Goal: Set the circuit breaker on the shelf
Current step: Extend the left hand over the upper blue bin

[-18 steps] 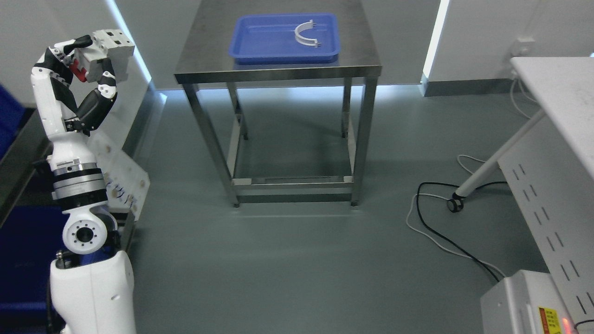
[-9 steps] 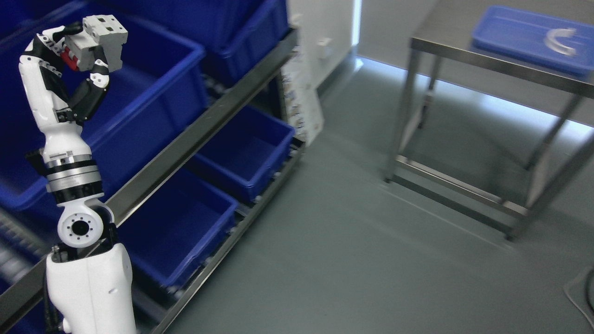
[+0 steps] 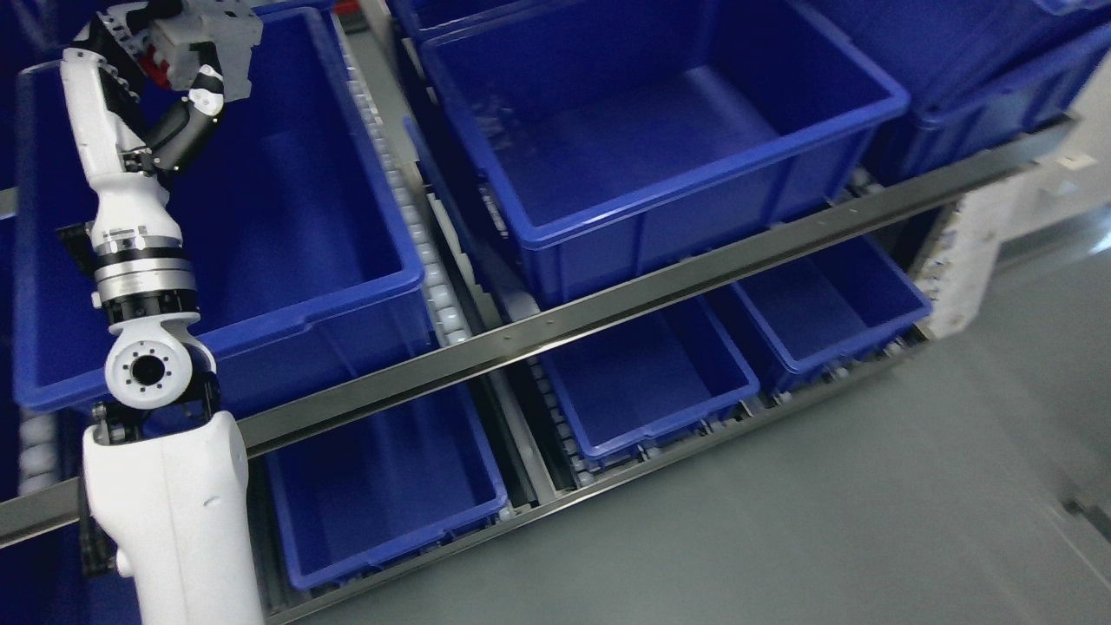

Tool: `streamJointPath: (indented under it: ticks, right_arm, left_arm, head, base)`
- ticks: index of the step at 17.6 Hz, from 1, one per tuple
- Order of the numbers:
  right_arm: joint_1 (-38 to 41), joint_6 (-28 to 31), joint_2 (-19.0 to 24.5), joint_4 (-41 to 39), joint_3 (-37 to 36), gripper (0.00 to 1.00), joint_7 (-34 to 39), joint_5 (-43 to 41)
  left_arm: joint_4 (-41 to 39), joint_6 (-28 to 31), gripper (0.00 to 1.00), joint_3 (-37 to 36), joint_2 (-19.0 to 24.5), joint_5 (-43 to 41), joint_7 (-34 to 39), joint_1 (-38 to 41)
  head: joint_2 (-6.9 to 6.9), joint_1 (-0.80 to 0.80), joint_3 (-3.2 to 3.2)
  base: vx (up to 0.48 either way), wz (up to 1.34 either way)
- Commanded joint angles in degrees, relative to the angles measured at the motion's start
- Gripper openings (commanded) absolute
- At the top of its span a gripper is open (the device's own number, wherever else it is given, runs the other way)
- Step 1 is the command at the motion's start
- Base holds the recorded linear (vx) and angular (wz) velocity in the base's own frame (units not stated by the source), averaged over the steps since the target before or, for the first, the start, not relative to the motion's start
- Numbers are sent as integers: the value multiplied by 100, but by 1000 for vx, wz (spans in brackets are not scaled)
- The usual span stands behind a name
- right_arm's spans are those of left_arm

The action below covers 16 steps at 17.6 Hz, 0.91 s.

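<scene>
The circuit breaker [image 3: 211, 30] was held tight in the curled fingers [image 3: 205, 80] of the left hand [image 3: 169, 48]. It was held high over the big blue bin [image 3: 364, 221] on the shelf [image 3: 555, 325], which lay just below.

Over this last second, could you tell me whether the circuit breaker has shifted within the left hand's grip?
No. The circuit breaker sits between the left hand's fingers as before, above the same wrist. The whole robot turned, bringing the blue bins into view.
</scene>
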Motion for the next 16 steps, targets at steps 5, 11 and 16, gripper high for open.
streamJointPath:
  ticks: [5, 11, 16]
  right_arm:
    - [2, 191, -100, 0, 114, 100, 9, 0]
    - [2, 191, -100, 0, 114, 100, 9, -9]
    - [2, 191, -100, 0, 114, 100, 0, 0]
  left_arm:
    - [3883, 271, 20, -2517, 1268, -1436, -889, -1955]
    - [6189, 254, 20, -3099, 513, -2044, -880, -2818]
    - [6719, 210, 20, -3846, 424, -2044, -872, -2933]
  head:
    - [-1, 0, 0]
    - [-1, 0, 0]
    - [-1, 0, 0]
  base:
    - [92, 601]
    - [52, 250]
    - [12, 43]
